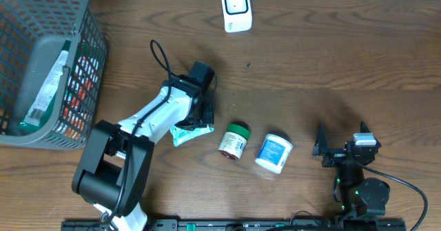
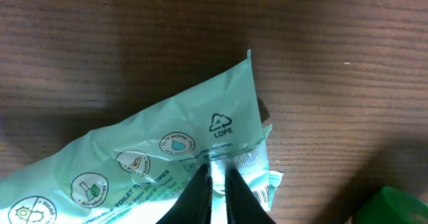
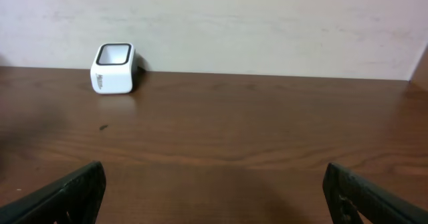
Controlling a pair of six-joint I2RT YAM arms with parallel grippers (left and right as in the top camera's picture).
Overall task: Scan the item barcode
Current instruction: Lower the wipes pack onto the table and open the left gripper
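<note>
The item is a mint-green wipes pouch [image 1: 185, 134] lying on the wooden table, left of centre. In the left wrist view the pouch [image 2: 154, 150] fills the lower half, with printed icons and a strip of barcode [image 2: 262, 194] at its crimped edge. My left gripper [image 2: 217, 176] is shut on that crimped edge, its two black fingers pinching the film; from overhead the left gripper [image 1: 200, 118] sits over the pouch's far end. The white scanner [image 1: 236, 8] stands at the table's back edge, and it also shows as the scanner [image 3: 114, 68] far ahead on the left. My right gripper [image 3: 214, 180] stands wide open over bare wood.
A green-lidded jar [image 1: 234, 141] and a white tub with a blue label [image 1: 274, 152] lie right of the pouch. A grey wire basket [image 1: 89, 31] holding packets stands at the far left. The right arm [image 1: 355, 152] rests near the front right edge.
</note>
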